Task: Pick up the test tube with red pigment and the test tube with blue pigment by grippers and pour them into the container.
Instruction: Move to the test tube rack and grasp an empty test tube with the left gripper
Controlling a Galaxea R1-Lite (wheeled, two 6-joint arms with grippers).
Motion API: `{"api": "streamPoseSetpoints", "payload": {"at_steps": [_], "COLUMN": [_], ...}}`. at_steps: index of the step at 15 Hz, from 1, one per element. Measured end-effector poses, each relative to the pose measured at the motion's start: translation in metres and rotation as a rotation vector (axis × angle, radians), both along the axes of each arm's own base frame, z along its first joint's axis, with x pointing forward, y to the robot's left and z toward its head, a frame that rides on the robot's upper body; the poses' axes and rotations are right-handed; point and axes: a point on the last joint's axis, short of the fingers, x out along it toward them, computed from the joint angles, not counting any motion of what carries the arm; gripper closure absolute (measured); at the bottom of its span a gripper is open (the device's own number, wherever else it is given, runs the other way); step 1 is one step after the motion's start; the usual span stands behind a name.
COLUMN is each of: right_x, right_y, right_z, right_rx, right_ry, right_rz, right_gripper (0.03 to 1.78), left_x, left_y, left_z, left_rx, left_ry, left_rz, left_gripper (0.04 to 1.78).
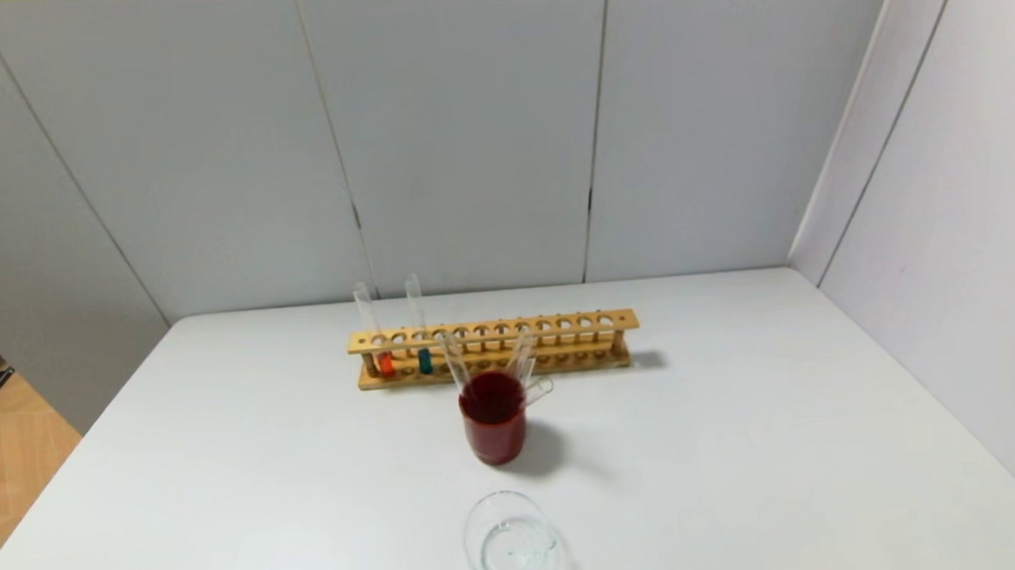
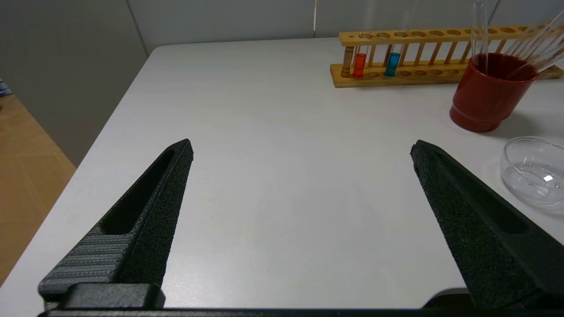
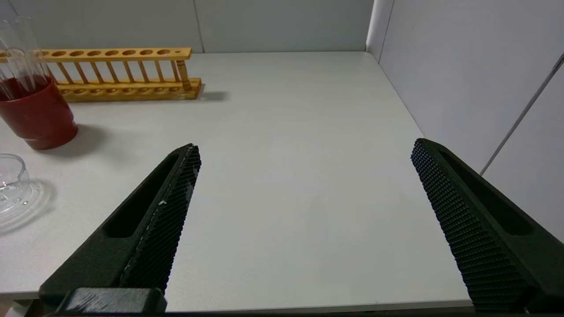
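The test tube with red pigment [image 1: 385, 361] stands in the wooden rack [image 1: 562, 324] near its left end, with the test tube with blue pigment [image 1: 424, 359] two holes to its right. Both also show in the left wrist view, red [image 2: 359, 64] and blue [image 2: 392, 64]. The clear glass container [image 1: 510, 541] sits at the table's front middle; it also shows in the left wrist view [image 2: 533, 175] and the right wrist view [image 3: 9, 178]. My left gripper [image 2: 302, 147] is open and empty over the front left of the table. My right gripper [image 3: 304, 147] is open and empty over the front right. Neither shows in the head view.
A dark red beaker [image 1: 494, 420] holding several colourless tubes stands between the rack and the container. The white table [image 1: 785, 444] meets grey wall panels at the back and right. Bare floor lies past the table's left edge.
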Motion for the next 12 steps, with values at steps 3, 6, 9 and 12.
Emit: {"api": "streamPoseSetpoints", "payload": {"at_steps": [3, 6, 9, 12], "right_x": [0.0, 0.0, 0.0, 0.0], "right_y": [0.0, 0.0, 0.0, 0.0], "right_z": [0.0, 0.0, 0.0, 0.0], "right_rx": [0.0, 0.0, 0.0, 0.0], "right_ry": [0.0, 0.0, 0.0, 0.0], "right_rz": [0.0, 0.0, 0.0, 0.0], "right_gripper": [0.07, 0.07, 0.07, 0.07], "left_x": [-0.002, -0.014, -0.03, -0.024], "left_y": [0.0, -0.002, -0.004, -0.004], "left_z": [0.008, 0.037, 0.076, 0.116], "left_rx": [-0.008, -0.004, 0.001, 0.001], "left_ry": [-0.046, -0.102, -0.086, -0.044], "left_rz": [-0.018, -0.1, -0.174, -0.194], "left_gripper": [0.07, 0.07, 0.07, 0.07]}}
